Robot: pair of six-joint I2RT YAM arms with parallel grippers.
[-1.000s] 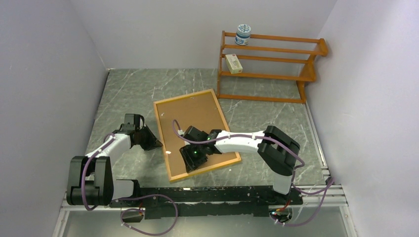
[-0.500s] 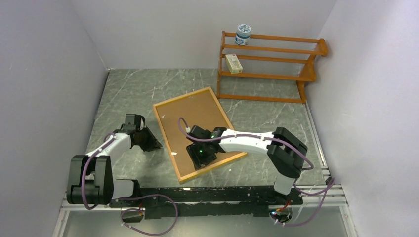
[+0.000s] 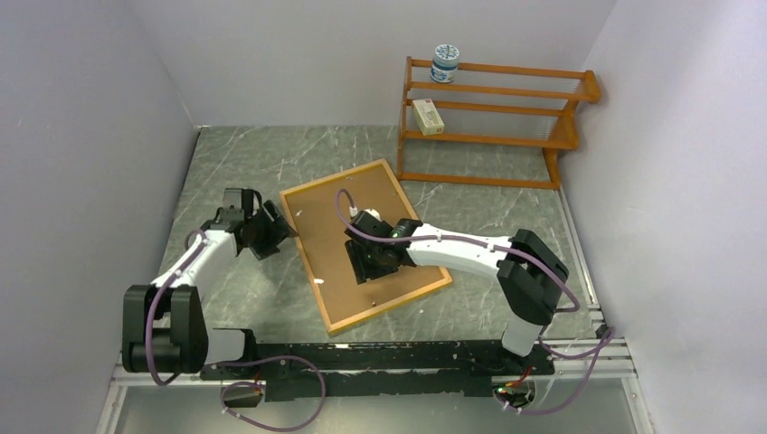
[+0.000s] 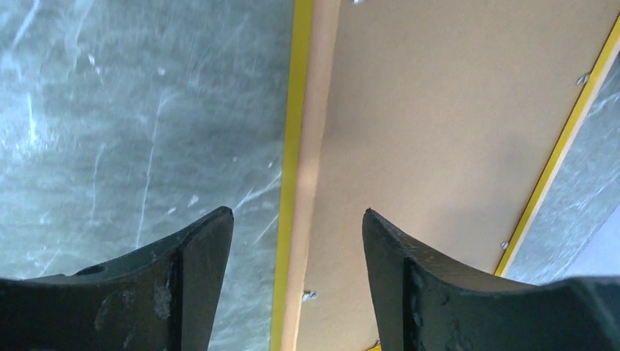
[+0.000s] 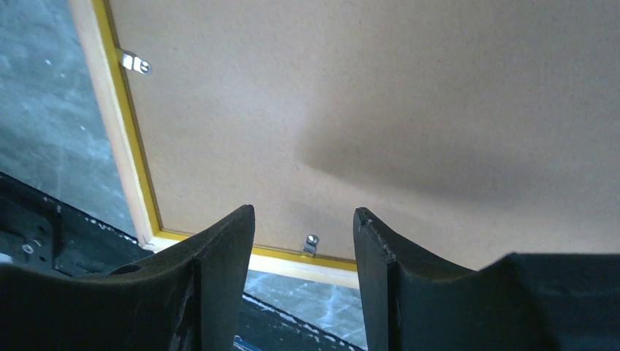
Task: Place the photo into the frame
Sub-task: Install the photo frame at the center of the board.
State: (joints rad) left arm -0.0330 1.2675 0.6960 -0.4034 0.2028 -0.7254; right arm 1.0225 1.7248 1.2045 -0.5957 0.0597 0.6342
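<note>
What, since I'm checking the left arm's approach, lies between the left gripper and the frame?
Nothing. In the left wrist view the frame's long edge shows right in the open left gripper's gap, bare marble table beside it.

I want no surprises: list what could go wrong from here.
1. The left end effector, open, straddles an edge of the frame; closing or nudging there might skew the frame.
2. The right end effector hangs open over the board near a clip; a finger could snag it.
3. The photo is out of sight; if it lies under the board, pressing might crease it.
</note>
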